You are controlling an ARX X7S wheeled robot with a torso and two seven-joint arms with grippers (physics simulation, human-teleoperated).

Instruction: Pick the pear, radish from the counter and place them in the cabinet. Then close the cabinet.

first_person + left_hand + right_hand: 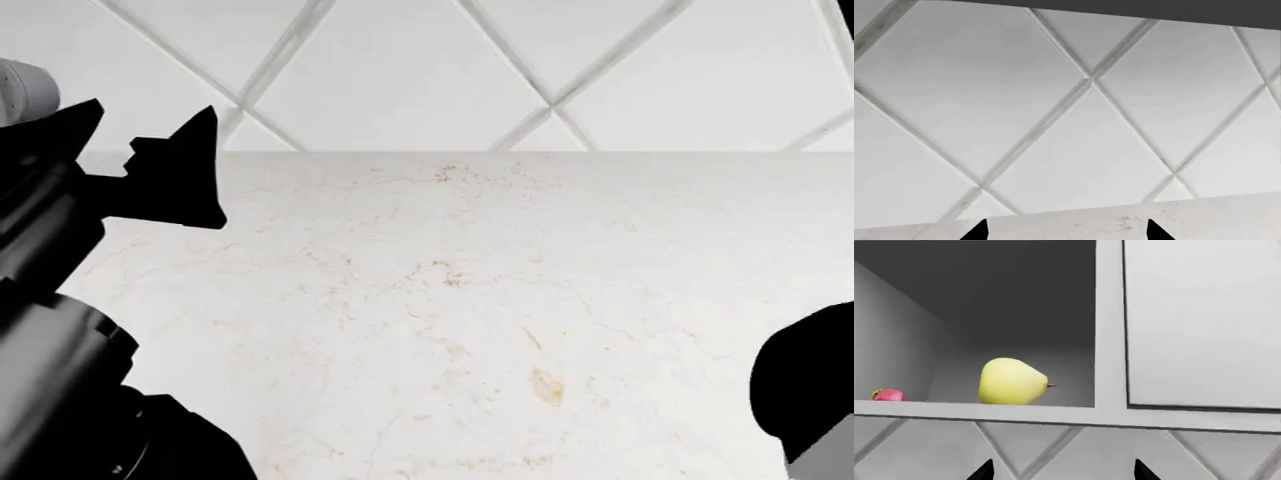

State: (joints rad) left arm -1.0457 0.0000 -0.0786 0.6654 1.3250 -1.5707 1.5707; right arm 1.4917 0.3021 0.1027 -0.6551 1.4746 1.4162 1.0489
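The smooth, rounded yellow-green pear (1011,382) lies on its side on my matte grey cabinet (987,412) shelf, the small pink radish (887,395) well apart beside it. Both my left claw (1066,231) and right claw (1063,471) gape wide, empty, above the veined marble desk (507,300) and diamond-tiled wall (1067,110).

The place is a kitchen, rendered in simulation. A wide white marble-look counter (534,300) with beige veins meets a wall of large white diamond-laid tiles (1054,100) with pale grout lines. Above that tiling hangs a grey-white wall cabinet (1111,340), one bay open, the next behind a flat door, and a pear (1011,382) and a radish (887,395) lie on its shelf
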